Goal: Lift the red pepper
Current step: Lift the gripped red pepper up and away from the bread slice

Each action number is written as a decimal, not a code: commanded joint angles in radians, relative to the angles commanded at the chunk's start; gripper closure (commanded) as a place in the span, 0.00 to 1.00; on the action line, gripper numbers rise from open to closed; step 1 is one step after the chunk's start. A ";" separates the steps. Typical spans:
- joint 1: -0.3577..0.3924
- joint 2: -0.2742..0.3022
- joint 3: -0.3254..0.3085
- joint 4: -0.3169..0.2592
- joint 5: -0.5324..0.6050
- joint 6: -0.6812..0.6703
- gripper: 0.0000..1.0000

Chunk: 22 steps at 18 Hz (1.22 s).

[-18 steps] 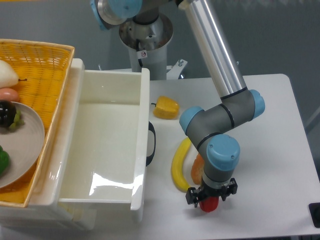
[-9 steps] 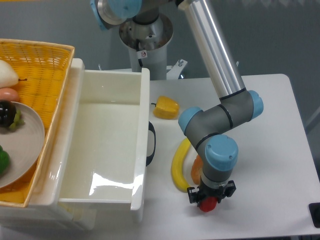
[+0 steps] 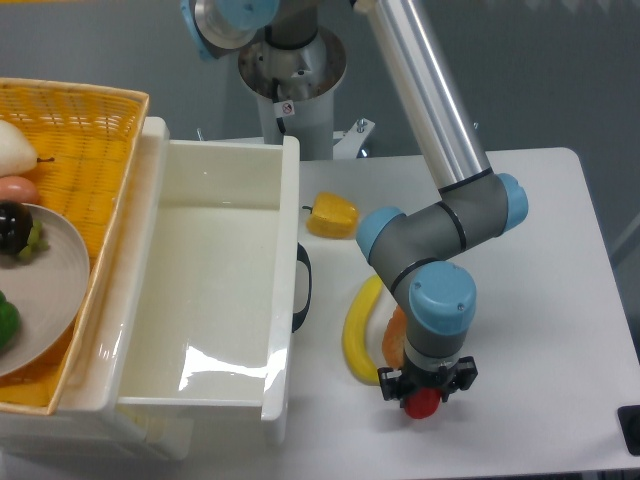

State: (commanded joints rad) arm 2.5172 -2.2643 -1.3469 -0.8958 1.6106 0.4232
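Note:
The red pepper (image 3: pixel 423 402) is a small glossy red shape at the front of the table, mostly hidden under my gripper (image 3: pixel 426 390). The gripper points straight down over it, its black fingers on either side of the pepper and closed against it. The pepper looks slightly raised off the table, though I cannot tell for sure. The stem is hidden.
A yellow banana (image 3: pixel 358 328) and an orange object (image 3: pixel 394 335) lie just behind the gripper. A yellow-orange bell pepper (image 3: pixel 333 215) sits further back. A white bin (image 3: pixel 215 300) with a black handle stands to the left, a yellow basket (image 3: pixel 75 130) with a plate beyond it.
The gripper with the red pepper has hardly moved. Nothing else moved.

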 joint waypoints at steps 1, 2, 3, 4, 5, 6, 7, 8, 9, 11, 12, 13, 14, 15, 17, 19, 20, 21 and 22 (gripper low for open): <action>0.014 0.017 0.000 -0.002 0.000 0.029 0.81; 0.034 0.034 -0.003 -0.005 -0.006 0.057 0.81; 0.047 0.044 -0.003 -0.005 -0.014 0.083 0.81; 0.057 0.051 -0.003 -0.006 -0.023 0.106 0.81; 0.060 0.058 -0.003 -0.011 -0.026 0.127 0.81; 0.063 0.063 -0.005 -0.029 -0.026 0.152 0.82; 0.074 0.075 -0.011 -0.063 -0.026 0.193 0.82; 0.089 0.095 -0.024 -0.093 -0.026 0.256 0.83; 0.106 0.110 -0.028 -0.115 -0.026 0.329 0.83; 0.135 0.120 -0.028 -0.162 -0.026 0.434 0.83; 0.144 0.130 -0.028 -0.185 -0.025 0.472 0.83; 0.158 0.140 -0.028 -0.205 -0.023 0.520 0.83; 0.172 0.146 -0.028 -0.227 -0.021 0.581 0.83; 0.192 0.150 -0.028 -0.244 -0.021 0.639 0.83; 0.225 0.160 -0.028 -0.261 -0.023 0.721 0.84; 0.239 0.161 -0.025 -0.288 -0.020 0.770 0.84; 0.241 0.161 -0.023 -0.290 -0.020 0.784 0.85; 0.242 0.160 -0.021 -0.290 -0.020 0.787 0.85; 0.242 0.160 -0.021 -0.290 -0.020 0.787 0.85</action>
State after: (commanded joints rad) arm 2.7596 -2.1046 -1.3683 -1.1858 1.5907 1.2103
